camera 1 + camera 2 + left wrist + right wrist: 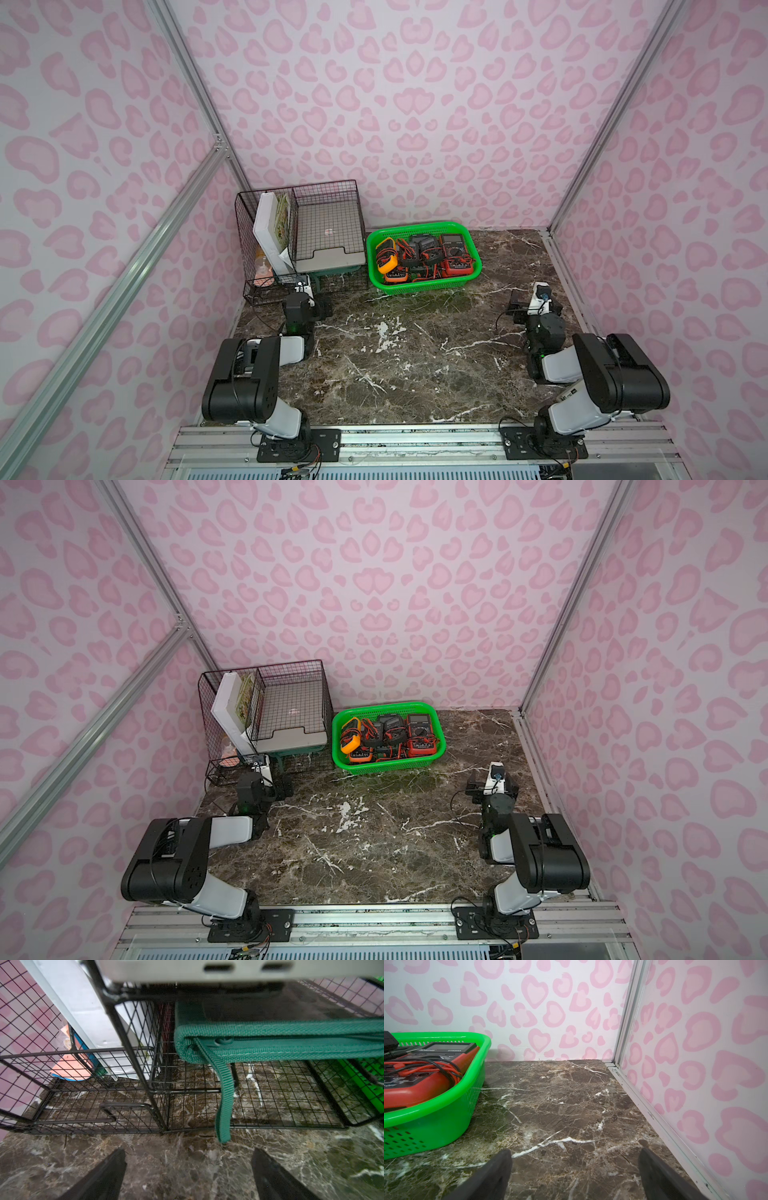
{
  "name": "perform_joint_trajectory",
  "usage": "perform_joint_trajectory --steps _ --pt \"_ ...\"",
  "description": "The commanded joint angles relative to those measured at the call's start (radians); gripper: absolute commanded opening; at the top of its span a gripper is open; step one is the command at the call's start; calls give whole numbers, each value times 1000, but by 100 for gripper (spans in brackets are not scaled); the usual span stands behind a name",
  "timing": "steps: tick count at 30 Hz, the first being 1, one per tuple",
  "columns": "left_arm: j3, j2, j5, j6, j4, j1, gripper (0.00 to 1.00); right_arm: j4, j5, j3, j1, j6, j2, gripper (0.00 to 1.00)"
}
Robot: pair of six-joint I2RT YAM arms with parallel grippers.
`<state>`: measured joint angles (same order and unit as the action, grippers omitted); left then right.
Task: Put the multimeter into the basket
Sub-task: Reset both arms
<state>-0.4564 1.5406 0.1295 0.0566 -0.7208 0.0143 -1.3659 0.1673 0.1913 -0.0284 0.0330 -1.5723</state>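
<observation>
Both hands are spread wide and empty: left gripper (pixel 189 1151) faces the black wire rack (pixel 133 1068), right gripper (pixel 575 1151) is over bare marble table (pixel 560 1105). The multimeters (pixel 424 255) sit tangled in the perforated green plastic basket (pixel 424 286), far middle. Only the left wrist view shows a woven green strap (pixel 224 1095) dangling.
</observation>
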Motion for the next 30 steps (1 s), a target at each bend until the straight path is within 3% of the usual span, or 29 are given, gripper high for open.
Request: perform_joint_trajectory --steps 1,30 --pt "-21 10 -7 6 18 -2 98 -26 -3 0 -1 2 4 100" --pt "-2 -6 -9 6 -1 2 98 -27 -3 0 -1 3 3 100"
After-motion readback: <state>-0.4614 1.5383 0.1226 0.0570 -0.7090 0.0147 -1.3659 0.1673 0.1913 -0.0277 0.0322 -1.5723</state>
